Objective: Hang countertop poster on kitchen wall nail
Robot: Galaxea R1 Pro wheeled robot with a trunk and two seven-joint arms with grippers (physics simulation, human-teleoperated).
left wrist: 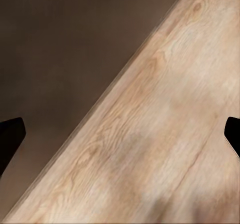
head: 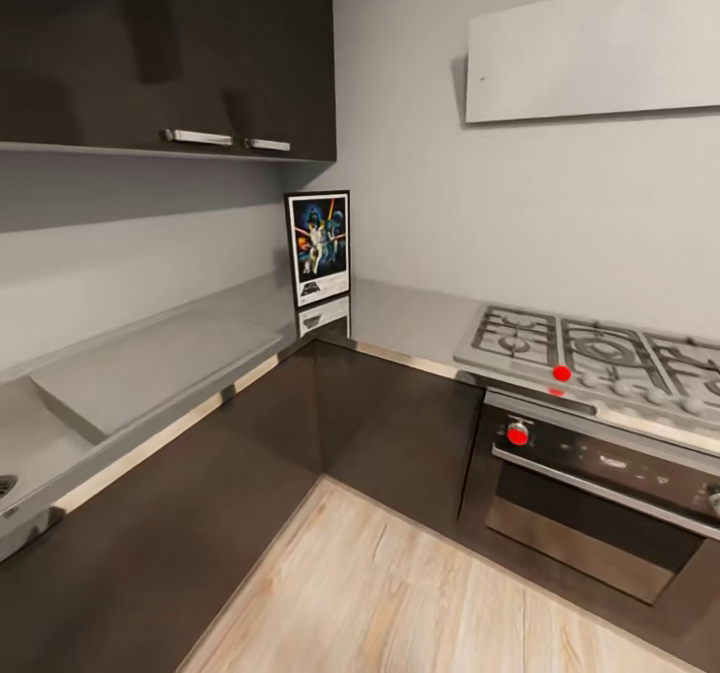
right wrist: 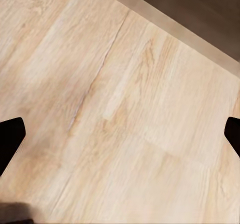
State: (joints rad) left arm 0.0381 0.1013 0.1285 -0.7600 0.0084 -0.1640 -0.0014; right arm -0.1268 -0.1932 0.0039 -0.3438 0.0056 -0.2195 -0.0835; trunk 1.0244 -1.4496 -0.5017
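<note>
Grey kitchen countertop corner: one poster upright; both grippers, left gripper and right gripper, spread over floor

Head view high, facing counter corner; wrists face floor.

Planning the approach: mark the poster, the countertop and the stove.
poster (head: 319,246), head view, middle of its artwork.
kitchen countertop (head: 410,318), head view, bare grey top beside the poster.
stove (head: 600,351), head view, centre burner grate.
</note>
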